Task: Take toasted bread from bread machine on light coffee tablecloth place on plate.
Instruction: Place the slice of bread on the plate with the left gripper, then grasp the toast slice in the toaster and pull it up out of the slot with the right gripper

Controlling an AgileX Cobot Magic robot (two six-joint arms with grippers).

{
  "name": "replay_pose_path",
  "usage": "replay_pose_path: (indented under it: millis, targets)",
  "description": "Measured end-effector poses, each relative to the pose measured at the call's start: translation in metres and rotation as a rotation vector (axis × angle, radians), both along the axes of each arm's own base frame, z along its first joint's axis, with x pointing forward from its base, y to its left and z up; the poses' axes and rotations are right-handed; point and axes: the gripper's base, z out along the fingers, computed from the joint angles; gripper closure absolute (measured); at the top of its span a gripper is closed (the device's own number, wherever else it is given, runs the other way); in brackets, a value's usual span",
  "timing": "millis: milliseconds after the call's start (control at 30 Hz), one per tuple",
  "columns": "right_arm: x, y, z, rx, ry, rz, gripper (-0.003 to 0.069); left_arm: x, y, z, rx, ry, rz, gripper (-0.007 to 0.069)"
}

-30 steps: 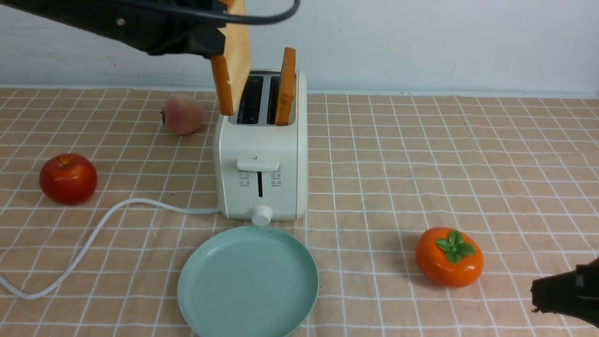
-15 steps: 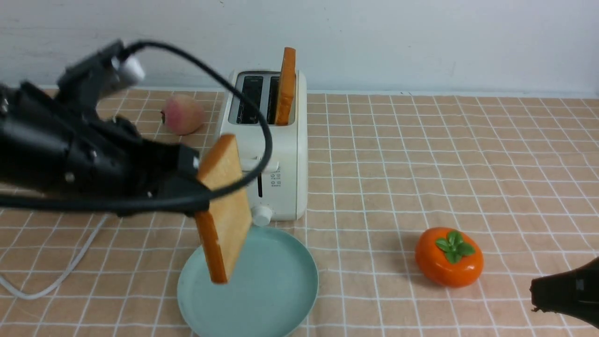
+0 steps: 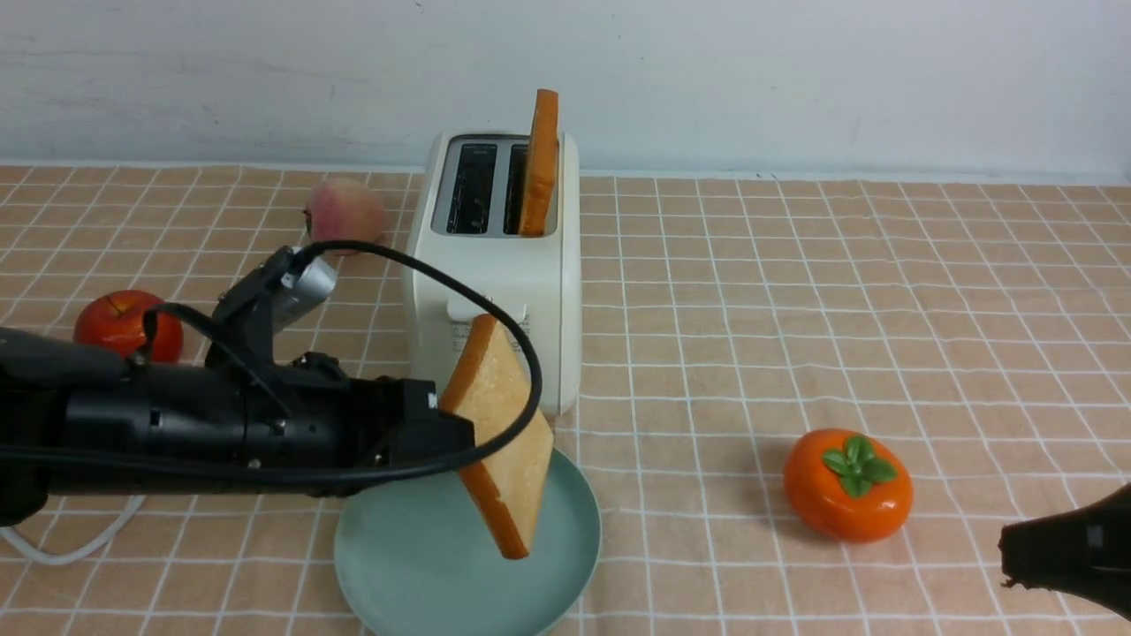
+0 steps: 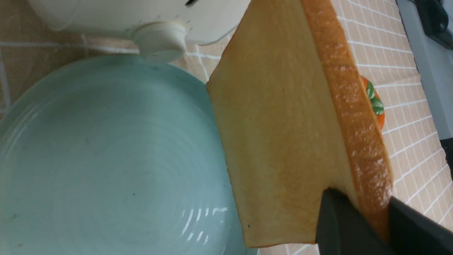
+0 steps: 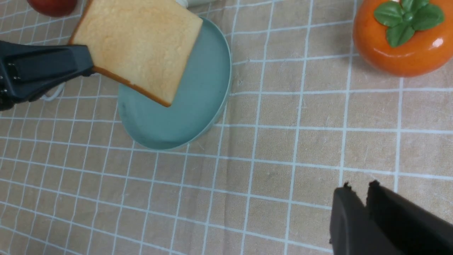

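Two slices of toast show, one in the air and one in the machine. Nearest, low on the right, the right gripper [image 5: 359, 187] hangs over the light coffee tablecloth [image 3: 795, 309] with its jaws almost pressed together, only a thin slit between them and nothing in it. Next out, the plate [image 3: 398, 565] sits on the cloth just in front of the bread machine [image 3: 495, 265], its far rim beside the machine's round knob [image 4: 161, 39]. Over the plate's right half the left gripper [image 3: 452, 430] pinches the held slice [image 3: 499, 459] near one crust edge, a jaw on each face. The slice is tilted, one corner pointing down at the plate; I cannot tell whether that corner touches it. To the right, apart from the plate, sits an orange persimmon [image 3: 846, 484] with a green leaf cap. A white cord [image 3: 53, 552] trails off at the left. Farther back the bread machine stands upright, and the second slice [image 3: 541, 159] stands on edge in its right slot, rising well above the top. A red apple [image 3: 106, 322] shows partly behind the left arm, and a peach [image 3: 345, 212] lies near the machine's far left corner.
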Motion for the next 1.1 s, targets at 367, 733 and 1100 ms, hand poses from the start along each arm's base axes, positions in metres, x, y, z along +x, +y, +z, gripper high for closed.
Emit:
replay_pose_path:
  millis: [367, 733, 1100]
  targets:
    - [0.0, 0.0, 0.0, 0.0, 0.0, 0.0, 0.0564, -0.002, -0.002, -0.008, 0.025, 0.037, -0.053, 0.0279]
    - [0.0, 0.001, 0.001, 0.02, 0.001, -0.002, 0.0552, -0.028, 0.03, 0.016, 0.363, 0.019, 0.046, 0.048]
    - [0.05, 0.022, 0.07, 0.09, -0.089, 0.16, 0.0582, -0.106, 0.064, 0.083, 0.447, -0.076, 0.257, 0.0638]
